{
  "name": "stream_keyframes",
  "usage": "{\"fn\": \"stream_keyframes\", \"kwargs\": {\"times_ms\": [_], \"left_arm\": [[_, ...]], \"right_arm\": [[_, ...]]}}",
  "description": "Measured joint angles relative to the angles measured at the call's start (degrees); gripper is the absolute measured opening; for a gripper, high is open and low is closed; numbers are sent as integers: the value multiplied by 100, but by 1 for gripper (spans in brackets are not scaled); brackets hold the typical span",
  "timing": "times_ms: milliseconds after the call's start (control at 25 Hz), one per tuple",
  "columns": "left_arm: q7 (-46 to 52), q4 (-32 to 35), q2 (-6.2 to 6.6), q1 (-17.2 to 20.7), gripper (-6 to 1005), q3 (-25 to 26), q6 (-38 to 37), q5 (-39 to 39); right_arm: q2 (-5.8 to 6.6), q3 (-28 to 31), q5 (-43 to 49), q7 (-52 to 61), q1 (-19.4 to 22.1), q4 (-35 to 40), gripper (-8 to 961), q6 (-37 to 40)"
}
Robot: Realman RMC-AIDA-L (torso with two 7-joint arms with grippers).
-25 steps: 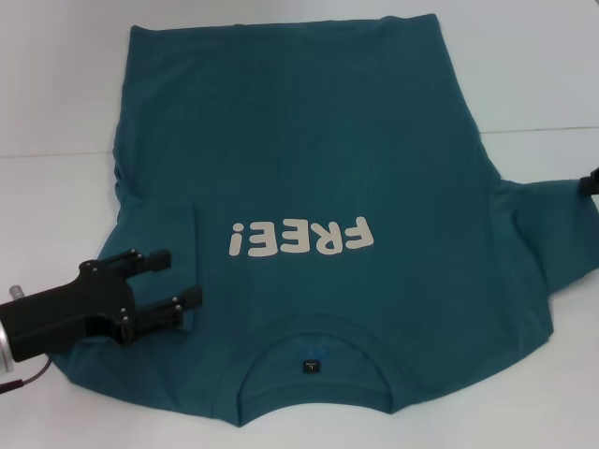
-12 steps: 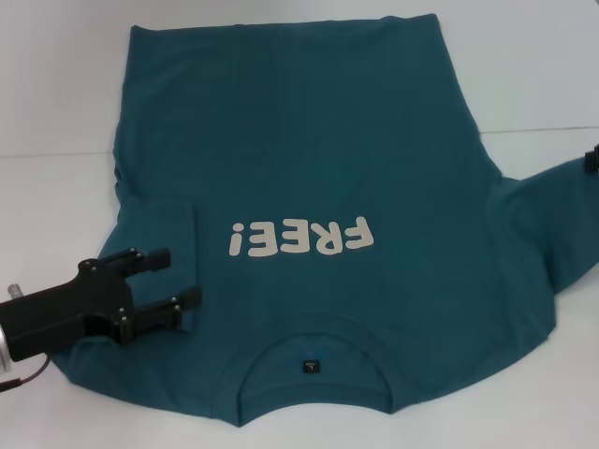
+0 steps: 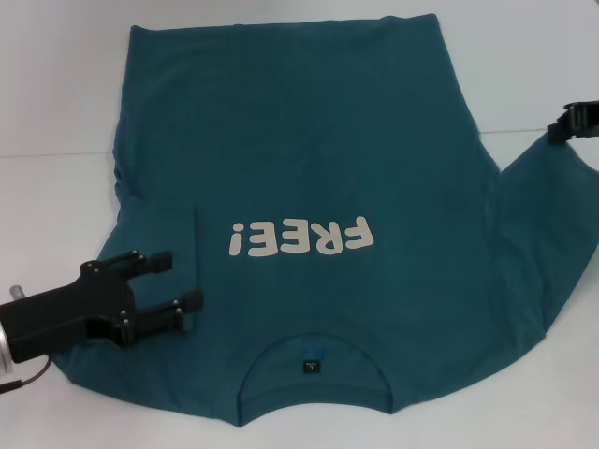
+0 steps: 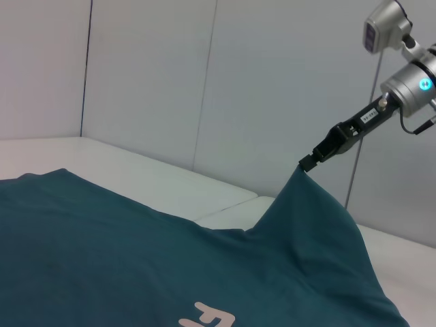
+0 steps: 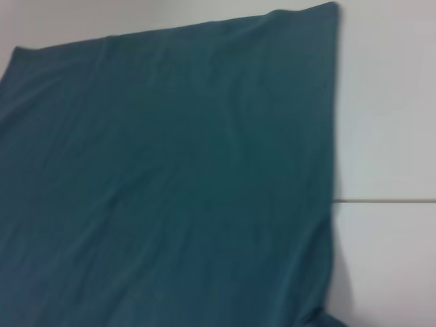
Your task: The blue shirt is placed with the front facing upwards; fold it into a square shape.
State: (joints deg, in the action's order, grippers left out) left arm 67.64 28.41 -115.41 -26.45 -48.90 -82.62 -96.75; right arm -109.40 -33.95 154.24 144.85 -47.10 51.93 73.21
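The blue shirt [image 3: 309, 150] lies front up on the white table, its collar and dark tag [image 3: 309, 366] nearest me and the cream "FREE!" lettering [image 3: 299, 238] across the chest. Its left sleeve is folded inward onto the body. My left gripper [image 3: 184, 279] is open over that folded sleeve, near the collar side. At the right edge my right gripper [image 3: 559, 131] is shut on the tip of the right sleeve [image 3: 547, 215]. It holds the sleeve raised and taut. The left wrist view shows this pinch [image 4: 308, 162] above the shirt [image 4: 136, 259]. The right wrist view shows flat shirt [image 5: 170, 170] and bare white table.
The white table [image 3: 56, 206] has a seam line [image 3: 47, 154] running across it behind the shirt's left side. Pale wall panels [image 4: 150, 75] stand beyond the table. Bare tabletop shows on both sides of the shirt.
The right gripper has risen and come further into view at the right edge, lifting the right sleeve and stretching it taut. The left gripper has stayed where it was.
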Motion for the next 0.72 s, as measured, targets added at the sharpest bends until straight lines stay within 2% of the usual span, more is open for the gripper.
{"fn": "stream_keyframes", "kwargs": {"times_ms": [320, 480, 720], "left_arm": [[-5, 0, -6, -17, 765, -5, 37, -36], [-14, 0, 5, -37, 765, -6, 43, -37], [-22, -3, 9, -39, 766, -6, 47, -69]], "right_arm": [[-141, -515, 128, 205, -327, 58, 85, 321], [-271, -804, 346, 380, -605, 61, 90, 387], [-534, -1043, 811, 624, -1130, -28, 97, 314]]}}
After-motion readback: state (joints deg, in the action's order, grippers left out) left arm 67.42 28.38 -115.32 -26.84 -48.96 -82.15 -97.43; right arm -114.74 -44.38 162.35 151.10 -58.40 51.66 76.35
